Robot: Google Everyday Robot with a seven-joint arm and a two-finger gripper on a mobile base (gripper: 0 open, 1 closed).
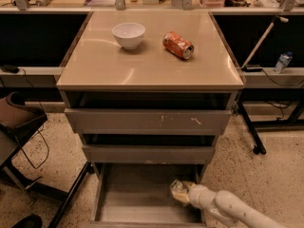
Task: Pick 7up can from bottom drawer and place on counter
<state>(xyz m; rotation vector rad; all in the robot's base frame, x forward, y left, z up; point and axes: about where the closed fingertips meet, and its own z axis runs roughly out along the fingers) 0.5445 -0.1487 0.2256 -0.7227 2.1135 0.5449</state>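
Note:
The bottom drawer (133,196) is pulled out, and its grey floor shows. My gripper (177,192) reaches in from the lower right and sits low at the drawer's right side, on the end of my white arm (225,207). The 7up can is visible, held between the gripper's jaws. The beige counter (142,63) tops the cabinet above.
On the counter stand a white bowl (128,34) and an orange-red can (178,44) lying on its side. The two upper drawers (147,121) are slightly open. A chair (19,120) stands at the left, and a table leg (249,127) and a small bottle (283,61) at the right.

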